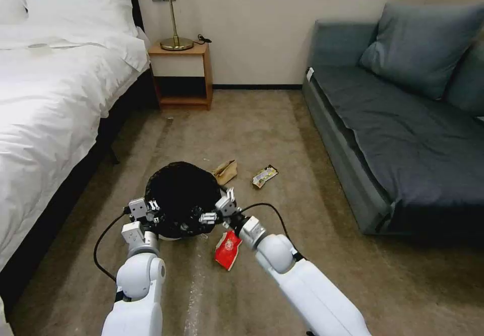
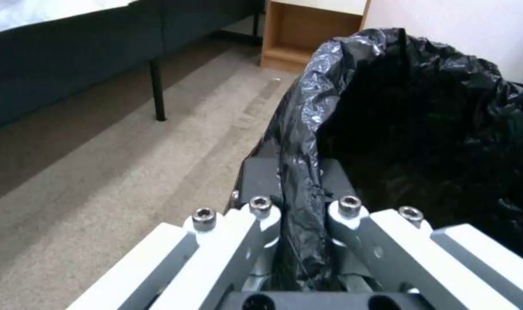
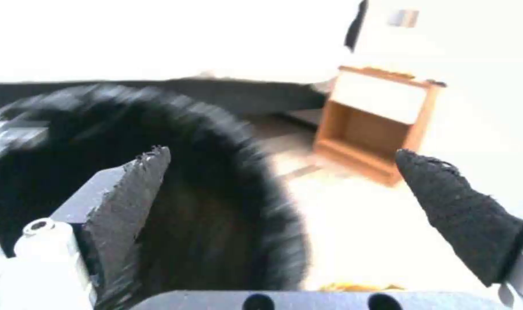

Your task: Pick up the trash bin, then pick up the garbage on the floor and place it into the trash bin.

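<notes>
Bin gripped by your left arm, litter on the carpet.

Your left gripper (image 2: 298,202) was clamped on the bagged rim of the trash bin (image 1: 182,201); your right gripper (image 1: 218,206) hung spread above its opposite edge; red snack packet (image 1: 228,250), tan paper bag (image 1: 225,171) and yellow-and-black wrapper (image 1: 264,176) lay beside the bin.

carpet floor (image 1: 262,129) | 3 litter items: tan paper bag (image 1: 225,171), wrapper (image 1: 264,176), red packet (image 1: 228,250) | bin (image 1: 181,200) possibly lifted
</notes>
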Controlling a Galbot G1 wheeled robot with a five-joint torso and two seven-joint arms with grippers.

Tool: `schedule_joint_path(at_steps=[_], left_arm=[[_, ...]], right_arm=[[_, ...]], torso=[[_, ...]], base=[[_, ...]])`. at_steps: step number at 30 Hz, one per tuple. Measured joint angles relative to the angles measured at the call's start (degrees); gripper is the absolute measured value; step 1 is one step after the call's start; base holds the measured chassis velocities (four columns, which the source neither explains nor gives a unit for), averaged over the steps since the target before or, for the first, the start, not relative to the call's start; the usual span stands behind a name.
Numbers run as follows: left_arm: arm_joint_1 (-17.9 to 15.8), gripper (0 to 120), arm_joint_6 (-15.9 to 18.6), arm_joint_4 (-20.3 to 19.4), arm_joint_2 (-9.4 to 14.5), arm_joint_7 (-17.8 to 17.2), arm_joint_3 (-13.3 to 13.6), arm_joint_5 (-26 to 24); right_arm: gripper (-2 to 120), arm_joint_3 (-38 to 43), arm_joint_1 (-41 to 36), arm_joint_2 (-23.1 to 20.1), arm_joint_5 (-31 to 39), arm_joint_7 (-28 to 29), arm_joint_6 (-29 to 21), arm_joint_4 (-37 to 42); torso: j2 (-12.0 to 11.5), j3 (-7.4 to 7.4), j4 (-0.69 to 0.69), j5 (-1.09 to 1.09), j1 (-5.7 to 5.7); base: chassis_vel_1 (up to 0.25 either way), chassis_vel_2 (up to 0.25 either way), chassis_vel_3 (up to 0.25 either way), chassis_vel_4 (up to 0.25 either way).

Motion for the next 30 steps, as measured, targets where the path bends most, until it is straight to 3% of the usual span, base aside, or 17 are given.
schedule_joint_path(at_steps=[11,16,30], left_arm=[[-0.4,4,-0.1,-0.1,1.2,0.0,-2.1,-2.7],[-1.0,4,-0.2,-0.6,2.0,0.0,-3.5,-4.2],[-0.9,4,-0.1,-2.1,2.5,0.0,-5.2,-5.8]], right_arm=[[100,9.6,-1.6,-0.8,5.7,4.4,-4.4,0.2],[100,10.7,-3.5,-0.5,12.9,6.7,-7.5,-2.5],[100,9.7,-5.5,3.0,17.3,4.0,-8.6,-12.3]], torso=[[0.0,0.0,0.0,0.0,0.0],[0.0,0.0,-0.01,0.0,0.0],[0.0,0.0,0.0,0.0,0.0]], base=[[0.0,0.0,0.0,0.0],[0.0,0.0,0.0,0.0],[0.0,0.0,0.0,0.0]])
